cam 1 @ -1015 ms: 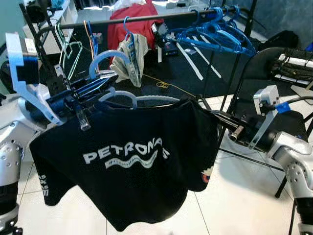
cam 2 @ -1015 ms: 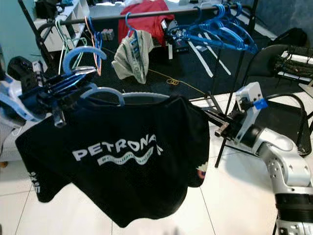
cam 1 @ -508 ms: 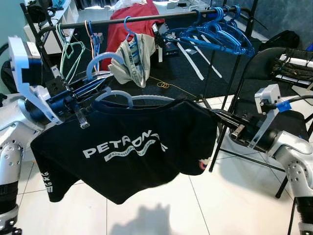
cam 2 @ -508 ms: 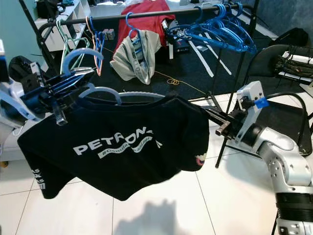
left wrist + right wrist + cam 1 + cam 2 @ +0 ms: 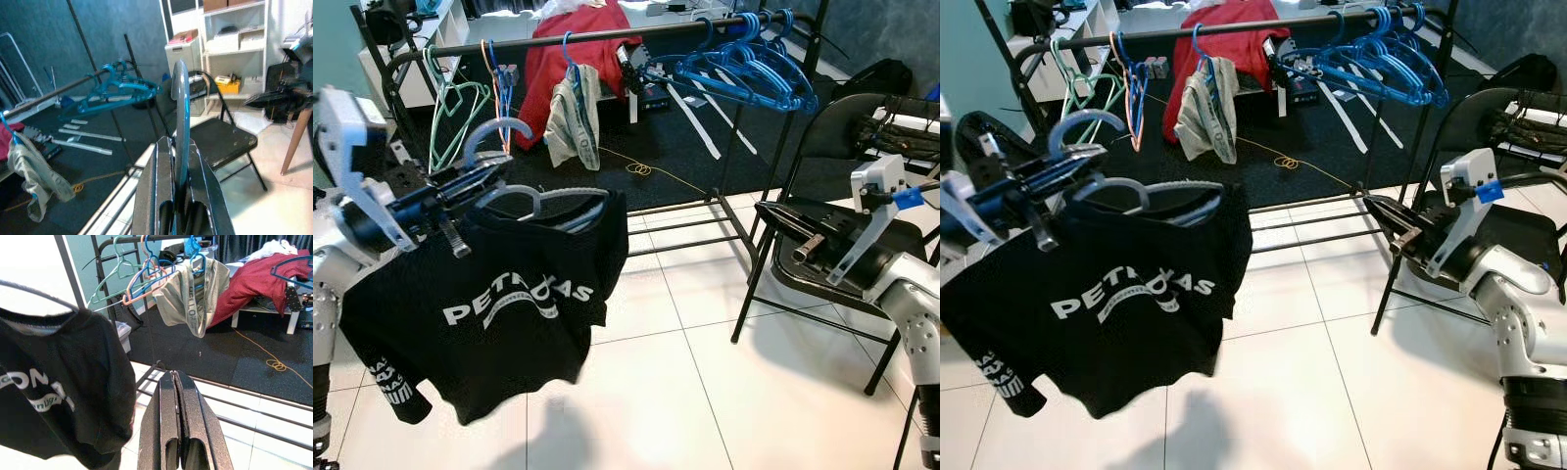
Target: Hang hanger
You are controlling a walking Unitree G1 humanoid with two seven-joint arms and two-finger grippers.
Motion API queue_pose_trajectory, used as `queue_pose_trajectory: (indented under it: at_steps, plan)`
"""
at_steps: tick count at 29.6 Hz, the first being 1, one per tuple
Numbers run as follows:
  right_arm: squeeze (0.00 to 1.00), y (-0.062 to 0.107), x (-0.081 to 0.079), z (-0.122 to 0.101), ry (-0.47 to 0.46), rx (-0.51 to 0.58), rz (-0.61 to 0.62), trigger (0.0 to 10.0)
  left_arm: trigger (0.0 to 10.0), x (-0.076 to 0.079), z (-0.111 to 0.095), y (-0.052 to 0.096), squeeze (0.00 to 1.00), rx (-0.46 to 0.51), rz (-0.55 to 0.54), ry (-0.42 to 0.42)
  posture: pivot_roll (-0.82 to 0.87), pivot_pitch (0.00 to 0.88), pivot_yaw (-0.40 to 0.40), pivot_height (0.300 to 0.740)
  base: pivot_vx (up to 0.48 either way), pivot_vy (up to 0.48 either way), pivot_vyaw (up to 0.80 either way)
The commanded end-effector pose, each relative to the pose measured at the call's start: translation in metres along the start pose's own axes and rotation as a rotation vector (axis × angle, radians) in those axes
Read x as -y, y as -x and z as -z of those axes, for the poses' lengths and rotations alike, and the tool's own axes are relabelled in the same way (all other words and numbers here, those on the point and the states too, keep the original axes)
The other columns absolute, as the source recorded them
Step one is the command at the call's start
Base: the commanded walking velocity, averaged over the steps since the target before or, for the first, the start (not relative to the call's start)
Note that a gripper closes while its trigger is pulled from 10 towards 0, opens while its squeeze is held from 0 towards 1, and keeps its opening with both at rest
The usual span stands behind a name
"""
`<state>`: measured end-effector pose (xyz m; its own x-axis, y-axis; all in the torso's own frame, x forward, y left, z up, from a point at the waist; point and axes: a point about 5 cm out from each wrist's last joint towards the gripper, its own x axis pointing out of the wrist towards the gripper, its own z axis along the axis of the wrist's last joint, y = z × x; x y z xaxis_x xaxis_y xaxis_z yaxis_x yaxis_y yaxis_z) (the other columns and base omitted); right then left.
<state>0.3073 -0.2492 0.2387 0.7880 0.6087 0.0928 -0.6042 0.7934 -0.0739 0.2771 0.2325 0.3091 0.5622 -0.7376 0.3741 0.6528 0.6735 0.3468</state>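
Observation:
A black T-shirt (image 5: 499, 313) with white lettering hangs on a light blue hanger (image 5: 499, 132). My left gripper (image 5: 487, 174) is shut on that hanger's hook (image 5: 180, 107) and holds it up at my left, in front of the black clothes rail (image 5: 607, 37) and below it. The shirt droops to the left, free of anything else. My right gripper (image 5: 766, 209) is at the right, apart from the shirt, near the chair. Its fingers (image 5: 171, 396) are pressed together with nothing between them.
The rail carries green and orange hangers (image 5: 450, 98), a grey garment (image 5: 573, 117) and several blue hangers (image 5: 744, 69); a red garment lies behind it. A black folding chair (image 5: 832, 157) stands at the right. White tiled floor (image 5: 705, 372) lies in front.
The shirt's right side has slipped off my right gripper, and the shirt has swung left to hang from the hanger alone. My right gripper has drawn back to the right.

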Motion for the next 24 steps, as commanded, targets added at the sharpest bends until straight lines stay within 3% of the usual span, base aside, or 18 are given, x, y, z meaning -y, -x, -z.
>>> queue_pose_trajectory:
  at_steps: [1,2,3,4,6,7,10,14,18,24]
  plan:
    - [0.0,-0.002,-0.005,0.007,0.007,-0.02,-0.011,0.0,10.0,0.004,-0.013,-0.001,0.0,0.062,0.035,-0.006,-0.1,0.099,0.07,0.74,0.0,0.0,0.0]
    - [0.0,-0.002,-0.005,0.007,0.007,-0.02,-0.011,0.0,10.0,0.004,-0.013,-0.001,0.0,0.062,0.035,-0.006,-0.1,0.099,0.07,0.74,0.0,0.0,0.0]
    - [0.0,-0.003,-0.005,0.01,-0.003,-0.028,-0.003,8.4,10.0,0.009,-0.017,-0.002,0.0,0.09,0.08,0.011,-0.1,0.099,0.07,0.74,0.0,0.0,0.0]
    - [0.0,-0.003,-0.005,0.008,-0.033,-0.007,-0.016,10.0,10.0,0.015,-0.02,-0.002,0.0,0.107,0.137,0.024,-0.1,0.099,0.07,0.74,0.0,0.0,0.0]
    - [0.0,-0.001,-0.006,0.006,-0.066,0.02,-0.033,10.0,10.0,0.019,-0.022,-0.001,0.0,0.114,0.176,0.033,-0.1,0.099,0.07,0.74,0.0,0.0,0.0]
    - [1.0,0.002,-0.007,-0.001,-0.115,0.071,-0.073,10.0,10.0,0.022,-0.024,0.001,0.0,0.116,0.211,0.041,-0.1,0.099,0.07,0.74,0.0,0.0,0.0]
    - [1.0,0.005,-0.009,-0.005,-0.144,0.106,-0.104,10.0,10.0,0.023,-0.024,0.002,0.0,0.116,0.229,0.045,-0.1,0.099,0.07,0.74,0.0,0.0,0.0]
    - [1.0,0.027,-0.008,-0.016,-0.175,0.144,-0.247,10.0,10.0,0.024,-0.029,0.002,0.0,0.117,0.27,0.043,-0.1,0.104,0.065,0.74,0.0,0.0,0.0]
    - [1.0,0.046,-0.015,-0.015,-0.139,0.032,-0.39,10.0,10.0,0.024,-0.039,-0.003,0.0,0.155,0.281,0.036,-0.11,0.107,0.065,0.74,0.0,0.0,0.0]
    - [1.0,0.051,-0.017,-0.005,-0.114,-0.063,-0.41,10.0,10.0,0.031,-0.046,-0.011,0.0,0.208,0.32,0.052,-0.11,0.108,0.064,0.74,0.0,0.0,0.0]
